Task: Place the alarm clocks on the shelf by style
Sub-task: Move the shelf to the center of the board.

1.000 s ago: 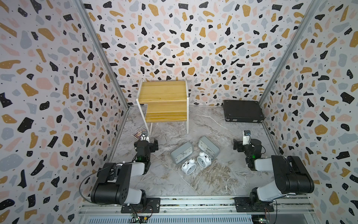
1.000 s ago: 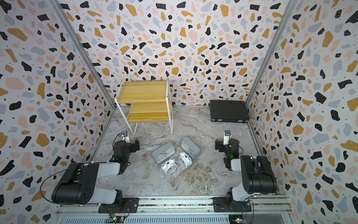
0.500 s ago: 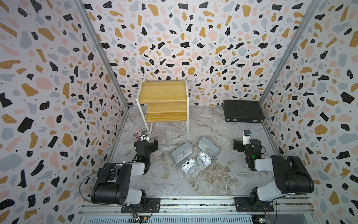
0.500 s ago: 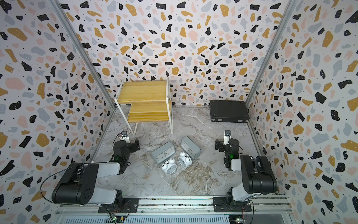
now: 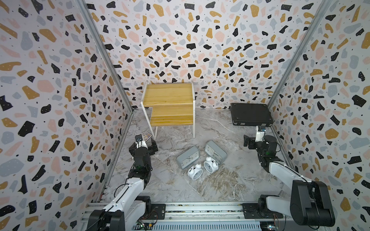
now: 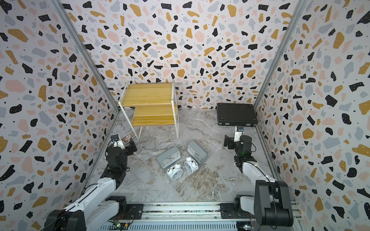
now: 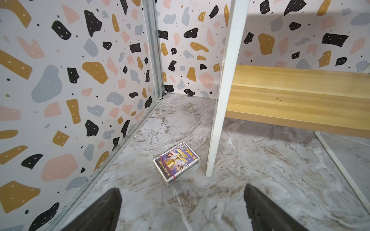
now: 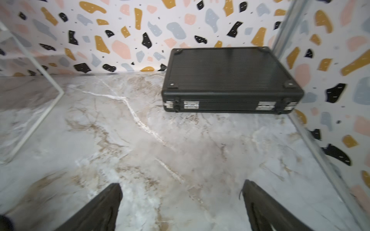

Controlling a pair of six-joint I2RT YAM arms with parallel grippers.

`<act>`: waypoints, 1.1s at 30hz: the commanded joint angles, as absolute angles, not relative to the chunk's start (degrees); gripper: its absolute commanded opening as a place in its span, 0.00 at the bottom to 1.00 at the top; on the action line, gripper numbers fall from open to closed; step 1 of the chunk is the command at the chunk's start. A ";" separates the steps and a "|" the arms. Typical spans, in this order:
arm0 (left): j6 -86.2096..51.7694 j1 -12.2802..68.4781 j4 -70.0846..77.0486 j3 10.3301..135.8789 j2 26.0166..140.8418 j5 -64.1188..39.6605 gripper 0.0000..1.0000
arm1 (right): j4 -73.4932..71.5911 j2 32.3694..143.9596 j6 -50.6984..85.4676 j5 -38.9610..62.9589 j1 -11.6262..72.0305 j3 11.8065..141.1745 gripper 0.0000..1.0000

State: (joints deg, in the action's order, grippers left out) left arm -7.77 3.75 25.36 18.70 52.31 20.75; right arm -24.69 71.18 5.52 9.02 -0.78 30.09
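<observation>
left pincer (image 7: 181,188) and right pincer (image 8: 181,183) are held wide open, empty. the alarm clocks (image 5: 188,159) are clustered on the desk (image 5: 172,190), apart from the shelf (image 5: 170,118); a neighbour could be knocked aside when one is gripped.

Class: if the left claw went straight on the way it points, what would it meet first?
Probably the small card box lying just ahead of the open left claw, though depth is unclear; the shelf leg stands beside it.
</observation>
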 commanded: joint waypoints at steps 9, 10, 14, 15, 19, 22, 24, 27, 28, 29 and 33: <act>-11.30 3.43 -1.99 36.90 49.46 18.73 0.99 | -9.35 69.31 9.02 31.13 6.07 43.66 0.94; -11.00 3.43 -2.88 38.08 50.12 17.75 0.99 | -9.02 69.66 9.27 32.13 7.01 45.02 0.94; -8.97 3.21 -4.94 41.97 52.78 14.46 0.99 | -8.15 70.06 8.30 33.23 11.73 48.87 0.92; -8.43 2.93 -5.37 43.03 53.56 13.11 0.99 | -7.84 70.24 7.32 32.54 13.35 49.85 0.93; -7.35 0.88 -6.64 46.91 56.75 7.21 0.99 | -7.56 72.20 5.36 30.29 18.58 53.98 0.89; -6.98 -1.16 -8.24 49.94 58.85 4.17 0.99 | -7.60 74.43 4.84 29.81 21.26 57.02 0.84; -7.11 -2.59 -8.68 51.46 59.89 3.03 1.00 | -7.98 75.85 4.06 29.12 23.19 58.53 0.82; -6.87 -4.57 -8.03 53.04 61.59 -0.15 0.98 | -9.12 78.22 3.14 27.65 26.03 60.47 0.82; -6.83 -5.18 -8.00 53.91 62.37 -1.41 0.96 | -9.68 78.91 3.02 27.28 26.72 60.99 0.80; -6.88 -5.78 -7.93 54.80 63.25 -2.54 0.94 | -10.27 79.86 2.91 27.44 27.48 61.68 0.79; -7.03 -7.54 -6.74 57.48 66.00 -5.88 0.88 | -11.59 83.36 2.17 25.92 30.65 65.10 0.74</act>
